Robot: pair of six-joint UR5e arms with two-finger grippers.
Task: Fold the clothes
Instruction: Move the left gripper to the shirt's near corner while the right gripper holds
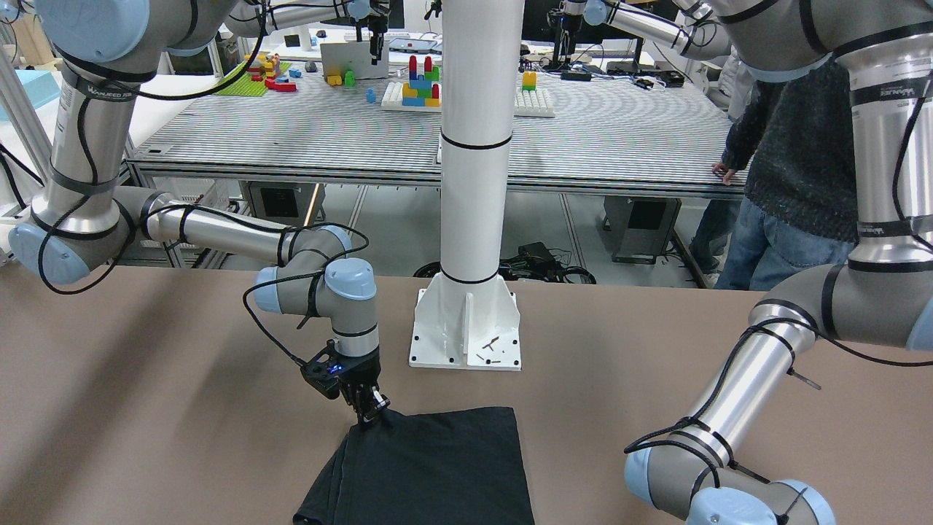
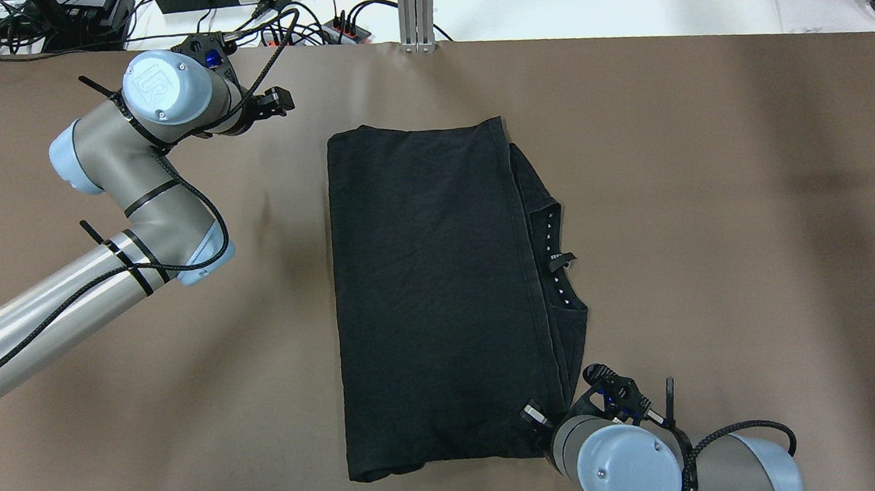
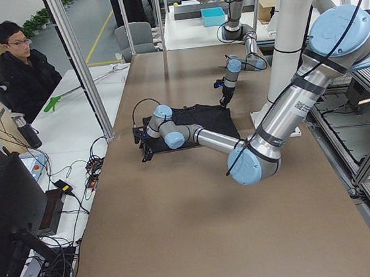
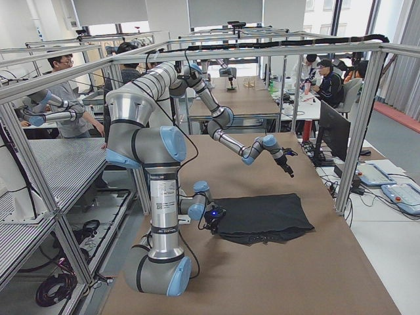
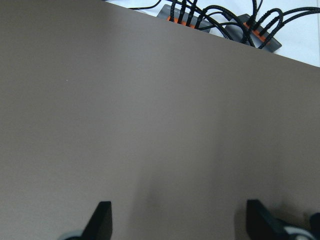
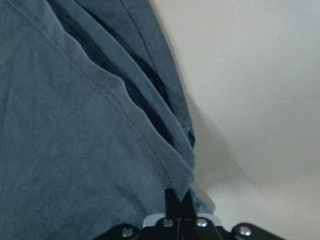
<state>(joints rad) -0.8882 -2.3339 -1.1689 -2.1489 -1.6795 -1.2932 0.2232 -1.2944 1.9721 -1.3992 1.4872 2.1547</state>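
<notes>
**Task item.** The clothes lie flat at the centre of the worktop, folded into a long rectangle. Its short edges face the robot's edge and the far edge of the worktop. The top ply is smooth. Along the side on the robot's right the plies are staggered, so the lower ones project past the upper hem. In the front-facing view the fabric lies in front of the white pillar's base, near it but not touching.

**Right gripper.** The right gripper is at the corner of the clothes nearest the robot's edge, on the robot's right. In the right wrist view the fingers are pressed together, with the hemmed corner of the fabric clamped between them. The front-facing view confirms the contact: the fingertips meet the fabric corner at worktop level, and the wrist is angled down onto it.

**Left gripper.** The left gripper is near the far edge of the worktop on the robot's left. It is close to the far left corner of the clothes but apart from it. The left wrist view shows both fingers spread wide, with only bare worktop between them. It holds nothing.

**Surroundings.** Power strips lie beyond the far edge.
</notes>
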